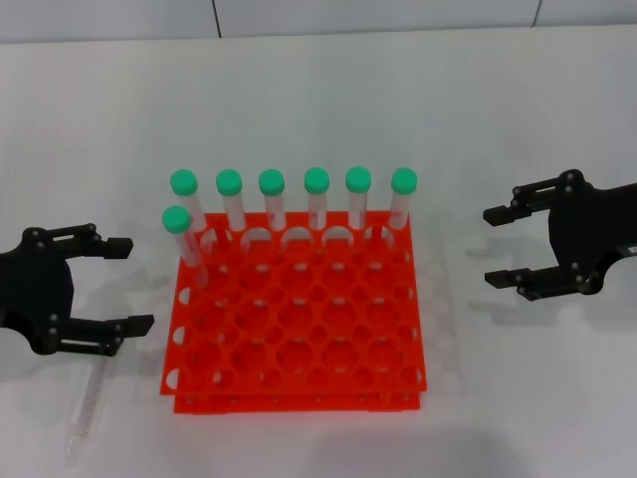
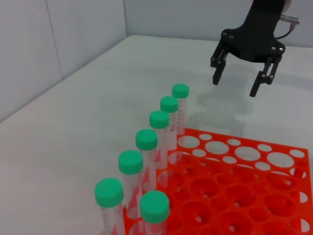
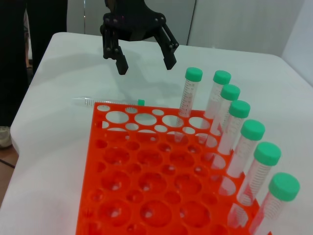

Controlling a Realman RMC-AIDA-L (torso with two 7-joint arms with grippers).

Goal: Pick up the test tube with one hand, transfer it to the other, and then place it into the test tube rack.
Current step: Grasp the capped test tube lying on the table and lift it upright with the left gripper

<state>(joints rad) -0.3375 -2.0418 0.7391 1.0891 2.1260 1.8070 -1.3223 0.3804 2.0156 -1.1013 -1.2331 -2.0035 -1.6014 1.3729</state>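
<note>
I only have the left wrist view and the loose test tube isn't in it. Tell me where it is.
Observer: The test tube lies flat on the table, just outside the left edge of the test tube rack, near its front corner.
Operator: Give me the cap direction.
Observer: The right wrist view shows its green cap end pointing toward the rack's back row, close to the rack's edge.
Operator: Report my left gripper.
Observer: The left gripper is open and empty. In the head view it sits over the tube's capped end. The right gripper is open too, off the rack's right side.
</note>
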